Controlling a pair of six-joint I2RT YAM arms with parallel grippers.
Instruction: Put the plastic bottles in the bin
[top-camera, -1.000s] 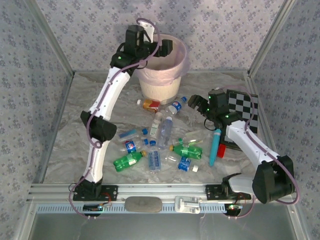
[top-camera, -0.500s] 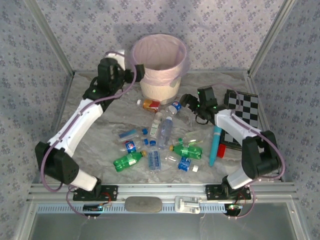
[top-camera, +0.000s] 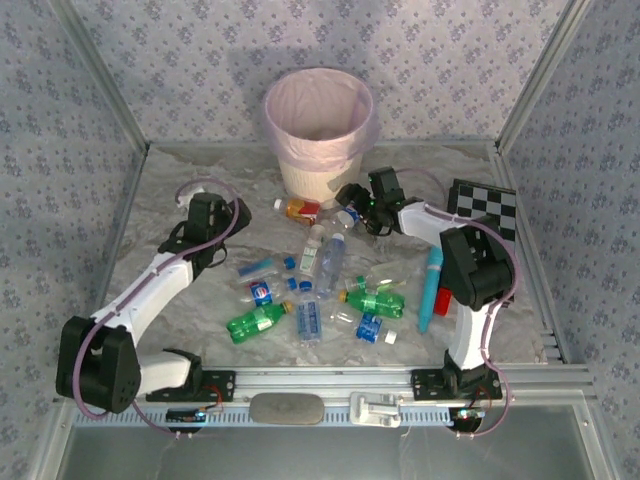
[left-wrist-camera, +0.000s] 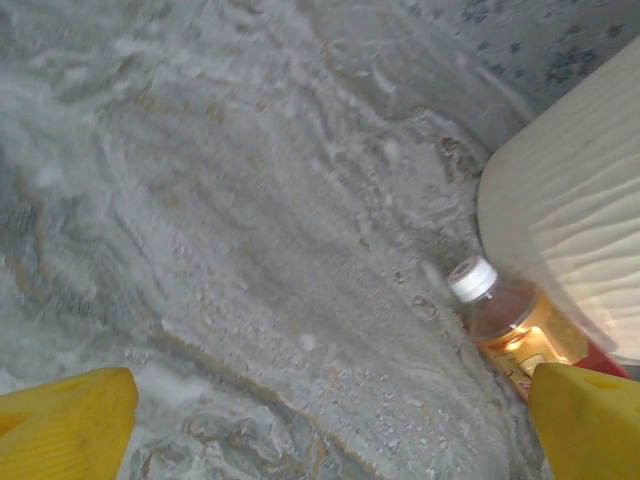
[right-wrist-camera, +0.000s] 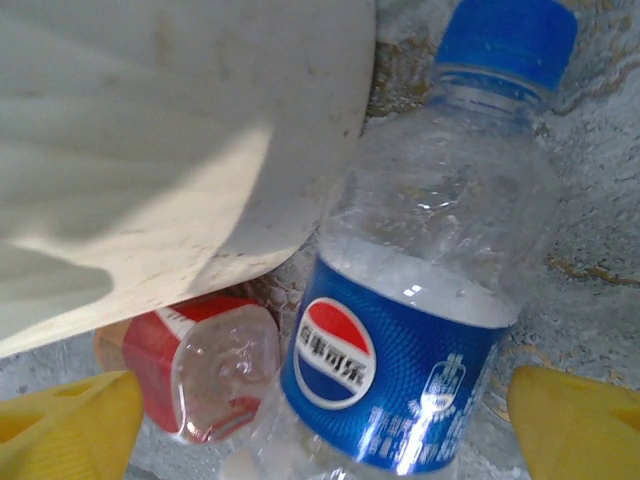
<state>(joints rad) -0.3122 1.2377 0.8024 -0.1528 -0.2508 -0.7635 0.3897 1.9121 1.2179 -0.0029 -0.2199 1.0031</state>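
While about twelve bottles (top-camera: 378, 300) are lying by one bin (top-camera: 315, 180), my left gripper (left-wrist-camera: 320, 425) is gaping over bare table (left-wrist-camera: 230, 230), my right gripper (right-wrist-camera: 320, 425) astride a blue-labelled bottle (right-wrist-camera: 410, 350).

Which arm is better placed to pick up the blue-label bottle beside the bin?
Right. Its open gripper frames the blue-label bottle beside the bin; the left gripper, also open, looks at mostly bare table, farther from that bottle.

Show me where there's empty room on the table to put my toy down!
Bare table lies at the back left, between the bin and the left wall, and at the back right, between the bin and the chequered board. The middle is crowded: bottles lie scattered from the bin towards the front rail, with the turquoise stick on their right.
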